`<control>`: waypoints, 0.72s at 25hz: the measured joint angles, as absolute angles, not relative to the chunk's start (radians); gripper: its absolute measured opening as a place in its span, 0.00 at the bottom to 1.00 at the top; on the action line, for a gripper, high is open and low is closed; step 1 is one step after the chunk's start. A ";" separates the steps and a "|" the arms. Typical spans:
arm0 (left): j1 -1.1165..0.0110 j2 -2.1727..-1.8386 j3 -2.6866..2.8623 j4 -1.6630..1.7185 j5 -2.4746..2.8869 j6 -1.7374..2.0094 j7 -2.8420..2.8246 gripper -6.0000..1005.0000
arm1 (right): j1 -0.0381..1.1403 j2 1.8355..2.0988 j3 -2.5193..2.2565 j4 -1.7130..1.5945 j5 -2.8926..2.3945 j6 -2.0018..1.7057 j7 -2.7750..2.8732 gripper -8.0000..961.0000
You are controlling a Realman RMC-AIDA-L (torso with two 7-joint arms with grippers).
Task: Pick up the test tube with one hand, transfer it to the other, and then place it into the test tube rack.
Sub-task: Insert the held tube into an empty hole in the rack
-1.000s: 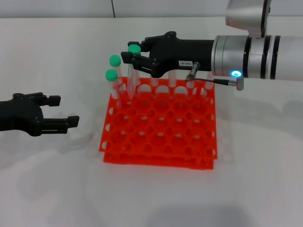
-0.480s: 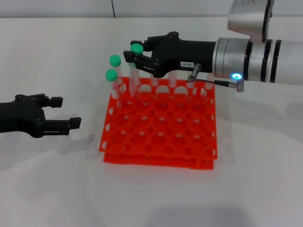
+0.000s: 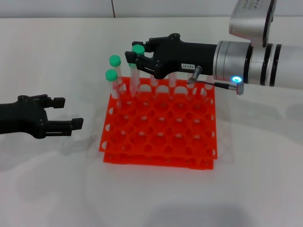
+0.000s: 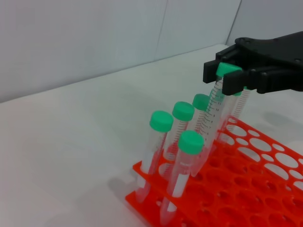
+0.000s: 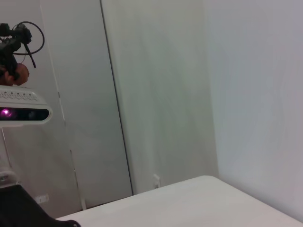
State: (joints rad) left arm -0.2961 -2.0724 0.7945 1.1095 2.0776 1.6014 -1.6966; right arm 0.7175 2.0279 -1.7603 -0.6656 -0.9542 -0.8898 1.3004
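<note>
The test tube (image 3: 135,75) with its green cap (image 4: 227,69) leans over the back-left corner of the orange-red test tube rack (image 3: 158,151), its lower end down among the holes. My labelled right gripper (image 3: 134,56) reaches in from the right and is shut on the tube just under the cap; in the left wrist view this gripper (image 4: 226,77) pinches the tube's top. My unlabelled left gripper (image 3: 68,112) hovers open and empty over the table, to the left of the rack.
Two more green-capped tubes (image 3: 115,60) (image 3: 111,74) stand in the rack's back-left holes; the left wrist view shows several (image 4: 161,121) there. A thin cable (image 3: 215,83) hangs off the right wrist above the rack's back edge. White table (image 3: 47,179) surrounds the rack.
The right gripper with the tube has shifted slightly to the right. The left gripper has drifted a little toward the rack.
</note>
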 joint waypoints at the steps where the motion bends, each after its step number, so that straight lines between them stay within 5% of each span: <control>1: -0.296 -2.072 0.794 1.109 2.078 1.601 -1.696 0.86 | 0.718 2.028 -1.763 -0.665 -0.954 -0.890 1.300 0.28; 18: -0.296 -2.074 0.793 1.106 2.078 1.601 -1.692 0.86 | 0.729 2.028 -1.823 -0.660 -0.952 -0.855 1.299 0.29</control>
State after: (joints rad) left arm -0.2960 -2.0740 0.7935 1.1060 2.0775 1.6014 -1.6921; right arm 0.7290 2.0278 -1.8229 -0.6596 -0.9525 -0.8553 1.2992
